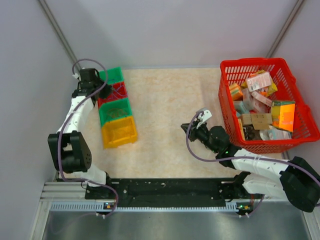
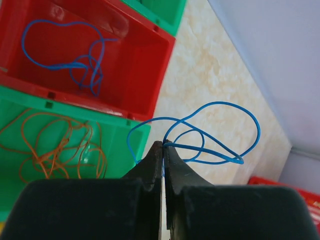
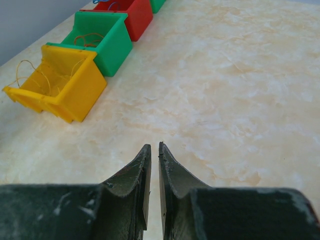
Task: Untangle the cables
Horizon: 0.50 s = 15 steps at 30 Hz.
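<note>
1. The left arm (image 1: pixel 75 112) reaches to the far left of the bench (image 1: pixel 170 100), over a row of four bins.
2. The left jaws are squeezed tight on a blue wire (image 2: pixel 220 103). The wire sticks out from the tips in a few loose loops. It hangs in the air above the red bin.
3. A red bin (image 2: pixel 150 65) sits under the left jaws and a bit to the side. A second wire (image 2: pixel 85 65), also blue, lies curled up inside it.
4. A green bin (image 2: pixel 120 150) touches the red bin. It holds a messy heap of orange wires (image 2: pixel 55 152).
5. A far green bin (image 2: pixel 165 10) sits on the other side of the red bin. I cannot tell what is in it.
6. A yellow bin (image 3: pixel 80 97) is last in the row, closest to the arms. Some thin wires (image 3: pixel 30 70) lie in it. Their colour is hard to tell against the yellow.
7. The right arm (image 1: pixel 260 167) is stretched low over the middle of the bench. The right jaws are pressed almost together, with only a thin slit between them. Nothing is in them. They point toward the bins but are well apart from them.
8. A red basket (image 1: pixel 265 146) sits at the right side of the bench. It is full of packets (image 1: pixel 260 80).
</note>
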{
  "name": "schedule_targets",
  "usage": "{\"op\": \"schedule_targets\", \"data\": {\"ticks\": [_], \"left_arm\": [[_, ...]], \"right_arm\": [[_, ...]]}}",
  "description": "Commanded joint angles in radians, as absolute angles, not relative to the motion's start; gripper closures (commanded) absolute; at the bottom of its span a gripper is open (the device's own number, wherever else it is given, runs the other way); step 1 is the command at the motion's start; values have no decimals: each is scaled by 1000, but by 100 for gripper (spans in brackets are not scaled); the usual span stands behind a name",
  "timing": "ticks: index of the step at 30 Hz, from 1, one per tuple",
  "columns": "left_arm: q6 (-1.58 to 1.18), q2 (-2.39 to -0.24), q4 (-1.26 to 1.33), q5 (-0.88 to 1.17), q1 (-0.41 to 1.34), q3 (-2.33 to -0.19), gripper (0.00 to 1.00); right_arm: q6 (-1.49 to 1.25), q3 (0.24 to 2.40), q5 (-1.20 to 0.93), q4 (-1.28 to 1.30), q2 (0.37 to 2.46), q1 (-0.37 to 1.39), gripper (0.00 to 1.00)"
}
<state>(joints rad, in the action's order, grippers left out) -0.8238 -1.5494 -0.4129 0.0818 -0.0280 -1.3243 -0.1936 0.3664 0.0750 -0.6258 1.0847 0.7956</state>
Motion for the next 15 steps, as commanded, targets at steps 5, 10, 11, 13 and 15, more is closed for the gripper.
{"op": "schedule_targets", "data": {"ticks": [5,10,11,13,15], "left_arm": [[-1014,-1753,-265,203,-153,-1413,100],[-1017,-1844,-307,186,-170,-1486,100],[-1019,-1848,-305,195,-173,-1488,98],[-1019,-1853,-313,193,-173,-1486,94],[-1012,-1850,-313,190,-175,-1474,83]], "right_arm": [[-193,377,69,-667,1092,804,89],[-193,382,67,-669,1103,804,89],[-192,382,66,-670,1103,804,89],[-195,385,64,-667,1106,804,89],[-195,385,63,-669,1109,805,89]]}}
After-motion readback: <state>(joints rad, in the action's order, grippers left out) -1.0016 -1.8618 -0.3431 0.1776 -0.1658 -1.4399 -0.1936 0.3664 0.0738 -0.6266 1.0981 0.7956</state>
